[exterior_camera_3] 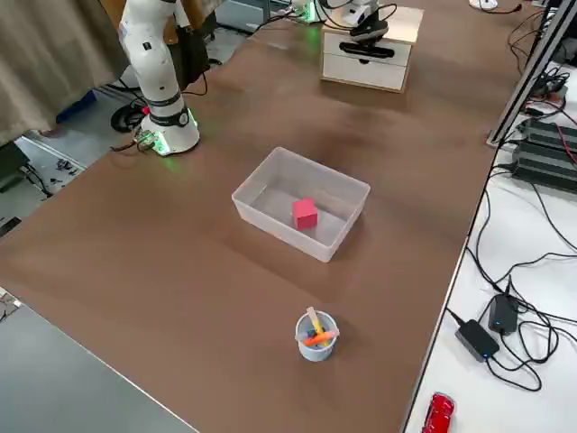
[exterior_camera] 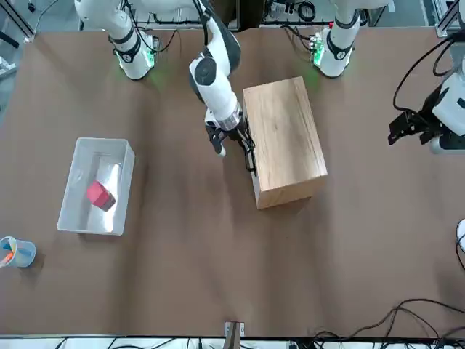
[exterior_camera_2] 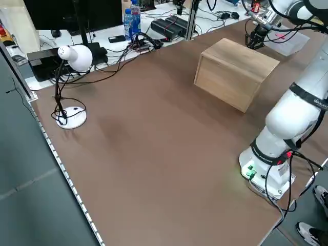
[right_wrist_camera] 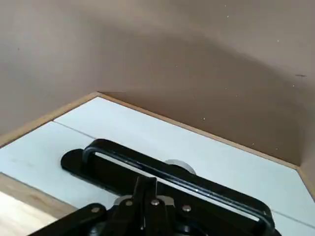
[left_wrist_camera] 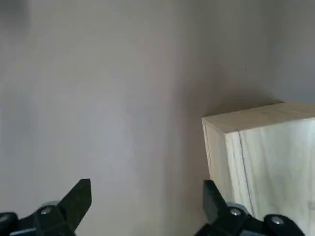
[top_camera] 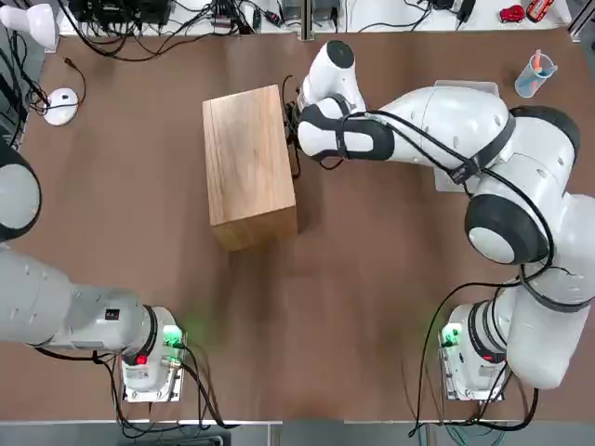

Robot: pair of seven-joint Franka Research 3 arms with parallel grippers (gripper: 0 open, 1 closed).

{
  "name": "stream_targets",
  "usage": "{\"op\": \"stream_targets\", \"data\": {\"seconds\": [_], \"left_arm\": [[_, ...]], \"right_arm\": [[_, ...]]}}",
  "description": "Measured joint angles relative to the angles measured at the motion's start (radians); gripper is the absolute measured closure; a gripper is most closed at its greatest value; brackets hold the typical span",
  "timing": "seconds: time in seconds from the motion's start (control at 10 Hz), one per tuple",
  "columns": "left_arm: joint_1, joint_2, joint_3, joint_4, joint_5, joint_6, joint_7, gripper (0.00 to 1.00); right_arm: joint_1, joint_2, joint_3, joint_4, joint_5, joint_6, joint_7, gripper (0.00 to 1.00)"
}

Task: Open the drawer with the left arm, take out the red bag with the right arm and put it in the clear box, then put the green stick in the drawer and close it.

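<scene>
The right claw [right_wrist_camera: 146,180] is clenched. It is at the front of the drawer [right_wrist_camera: 47,157], by the black handle; whether it touches or holds the handle, I cannot tell. The drawer lies flat in the wooden cabinet [exterior_camera: 283,138], so it looks closed. I think it will slide stiff and straight, rather light, but the smooth thin handle may slip; better to take it in the middle, or to push the front with closed tips.

The left claw [left_wrist_camera: 147,196] is released, apart from the cabinet, with nothing between its fingers.

Farther, well apart from the right claw, the red bag [exterior_camera_3: 305,213] rests inside the clear box [exterior_camera_3: 270,225] on the desk [exterior_camera_3: 180,280]. It is probably light and soft, so a gentle pinch at its sides should suit. The green stick I cannot see.
</scene>
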Motion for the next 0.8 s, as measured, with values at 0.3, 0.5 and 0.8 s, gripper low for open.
{"op": "stream_targets", "data": {"seconds": [0.3,0.5,0.8], "left_arm": [[0.001,0.0,0.0,0.0,0.0,0.0,0.0,0.0],[0.002,0.0,0.0,0.001,0.0,0.0,0.0,0.0],[0.002,0.001,0.0,0.001,0.0,0.0,0.0,0.0]], "right_arm": [[-0.024,-0.004,-0.002,0.026,0.004,-0.019,-0.04,0.94],[-0.097,-0.046,-0.007,0.054,0.009,-0.122,-0.144,0.94],[-0.256,-0.121,-0.015,0.082,0.014,-0.333,-0.421,0.93]]}}
